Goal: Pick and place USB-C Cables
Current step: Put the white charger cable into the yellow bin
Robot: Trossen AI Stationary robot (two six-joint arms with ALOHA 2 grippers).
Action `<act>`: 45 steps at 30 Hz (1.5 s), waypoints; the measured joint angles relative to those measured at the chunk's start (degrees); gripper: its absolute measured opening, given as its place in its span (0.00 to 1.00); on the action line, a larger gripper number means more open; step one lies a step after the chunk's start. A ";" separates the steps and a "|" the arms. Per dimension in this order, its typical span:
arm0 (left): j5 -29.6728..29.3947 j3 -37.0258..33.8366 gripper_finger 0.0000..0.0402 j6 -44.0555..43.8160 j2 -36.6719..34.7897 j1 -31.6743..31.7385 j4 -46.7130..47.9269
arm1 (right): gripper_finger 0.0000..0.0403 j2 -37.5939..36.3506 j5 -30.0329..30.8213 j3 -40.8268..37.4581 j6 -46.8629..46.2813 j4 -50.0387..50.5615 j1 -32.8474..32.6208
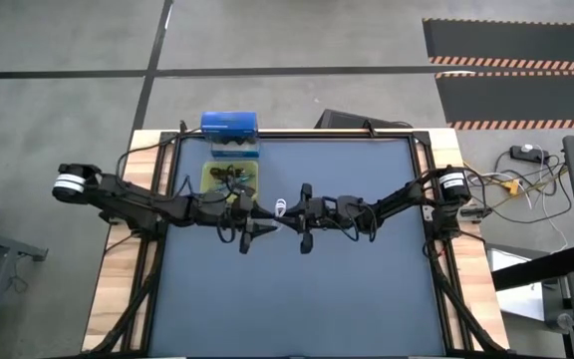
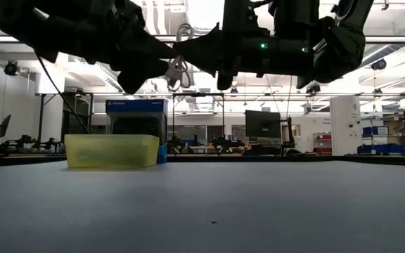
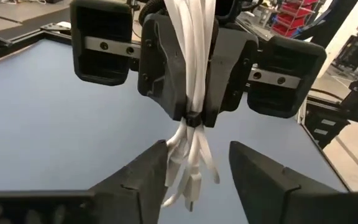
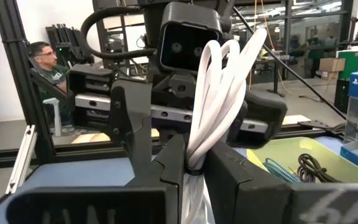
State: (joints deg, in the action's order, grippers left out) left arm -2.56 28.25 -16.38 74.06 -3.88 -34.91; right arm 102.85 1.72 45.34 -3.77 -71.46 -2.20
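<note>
White cable (image 4: 219, 99) clamped by right end effector (image 4: 194, 171), left end effector (image 3: 197, 180) spread.

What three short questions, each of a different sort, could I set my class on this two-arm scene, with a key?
1. True or false: the white cable lies on the table.
2. Multiple choice: which pincer is shut on the white cable? A) left pincer B) right pincer C) neither
3. Fill in: the teal cable lies in the yellow ____.

Key:
1. False; it hangs in the air between the two arms.
2. B; the left pincer is open around the cable's loose ends.
3. tray
</note>
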 joint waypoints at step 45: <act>-2.43 1.05 0.08 -1.24 7.58 0.04 -6.62 | 0.39 -0.80 -0.04 0.00 -1.31 0.67 0.00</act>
State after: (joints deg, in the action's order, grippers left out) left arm -4.99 29.30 -17.63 81.65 -3.84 -41.54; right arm 102.05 1.67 45.34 -5.08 -70.80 -2.20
